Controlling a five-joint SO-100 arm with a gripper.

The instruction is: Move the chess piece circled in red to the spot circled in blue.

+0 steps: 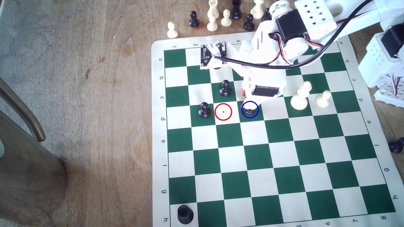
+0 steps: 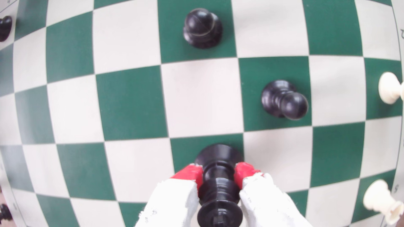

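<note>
At the far left of the exterior view a metal vessel with a curved handle stands on the wooden desk (image 1: 87,109); the chessboard (image 1: 284,214) occupies the centre and right. Moving rightward along the board's middle rows: a black pawn (image 1: 204,110), a second black pawn (image 1: 225,88) just above and right of it, then the red ring (image 1: 223,111) on a vacant cream square. Next comes the spot (image 1: 254,116), a green square bearing the blue ring, inside which the round base of the chess piece (image 1: 248,111) is visible beneath the arm. Further right stand two cream pieces.

The step in hand appears to be placement: the piece seems to rest on, or just above, its target square. The next move calls for parting the fingers without tipping the tall piece, then lifting straight up.

The wrist view shows what the exterior view hides: the claw (image 2: 218,177) pinching the chess piece (image 2: 218,185) at its slim body, red-tipped fingers (image 2: 188,174) pressed on both sides, base within one green square. The exterior view alone carries the coloured rings.
</note>
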